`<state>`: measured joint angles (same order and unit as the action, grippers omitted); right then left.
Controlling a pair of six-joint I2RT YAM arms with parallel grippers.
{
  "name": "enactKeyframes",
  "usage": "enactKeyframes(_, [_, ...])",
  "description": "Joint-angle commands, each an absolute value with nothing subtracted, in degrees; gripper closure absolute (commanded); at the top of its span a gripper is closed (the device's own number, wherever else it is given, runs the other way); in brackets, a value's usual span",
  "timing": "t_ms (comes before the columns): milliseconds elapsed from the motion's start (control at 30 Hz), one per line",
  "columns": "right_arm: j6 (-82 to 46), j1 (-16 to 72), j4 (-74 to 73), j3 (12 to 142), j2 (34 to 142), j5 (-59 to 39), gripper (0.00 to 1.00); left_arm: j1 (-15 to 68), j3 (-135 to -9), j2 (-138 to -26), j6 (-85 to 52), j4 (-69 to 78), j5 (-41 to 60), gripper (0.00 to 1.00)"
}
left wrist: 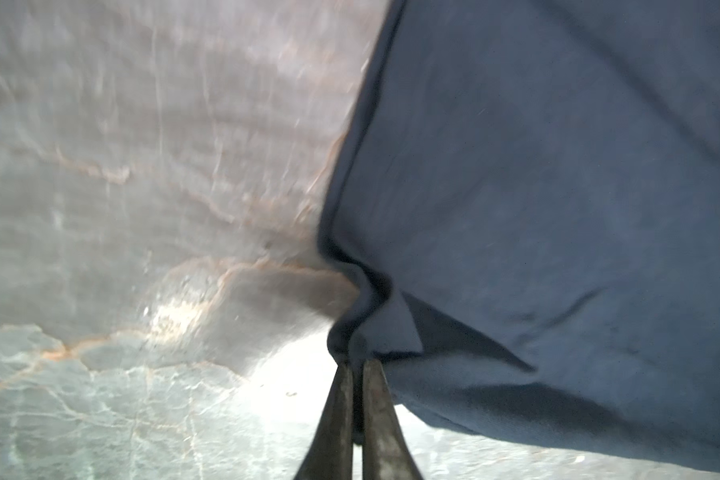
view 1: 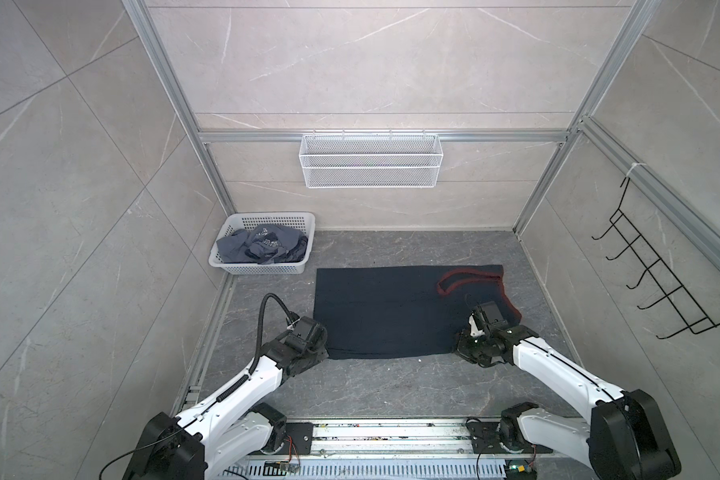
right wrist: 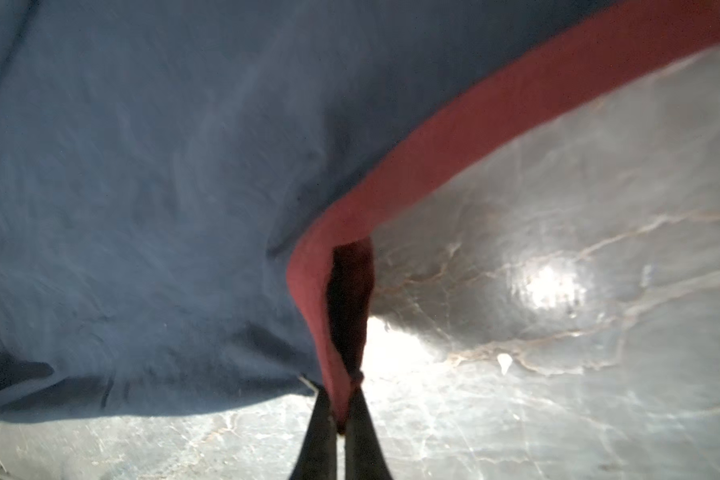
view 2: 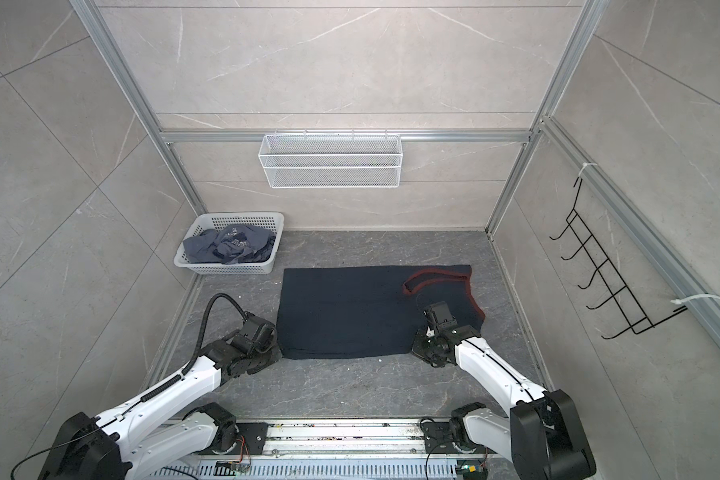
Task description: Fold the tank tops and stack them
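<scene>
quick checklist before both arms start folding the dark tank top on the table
1. Left gripper shut on the near corner of the navy tank top: ok.
2. Right gripper shut on the red trim: ok.
3. Both cloth layers caught in each grip: cannot tell.
4. The navy tank top spread flat on the table: ok, except the red strap loops back onto the cloth.
5. The grey tank top out of the way, bunched in the white basket: ok.
</scene>
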<state>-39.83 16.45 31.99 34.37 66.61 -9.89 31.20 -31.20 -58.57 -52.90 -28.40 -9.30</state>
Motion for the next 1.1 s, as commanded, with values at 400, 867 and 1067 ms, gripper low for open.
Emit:
enactKeyframes(400, [-33.33, 16.30, 31.92, 61.30, 85.68, -0.02, 1.00, 26.37, -53.54, -79.19, -45.10, -24.37, -15.42, 1.00])
enactKeyframes(867, [-29.54, 14.52, 32.28, 79.04, 103.70, 2.01, 1.00, 19.37, -70.17, -96.61, -41.04, -23.12, -16.97, 1.00])
enactKeyframes(1067, [-29.21, 13.86, 32.24, 82.42, 107.95, 1.58, 1.00, 18.57, -76.04, -103.99, -40.24, -24.18, -14.87, 1.00])
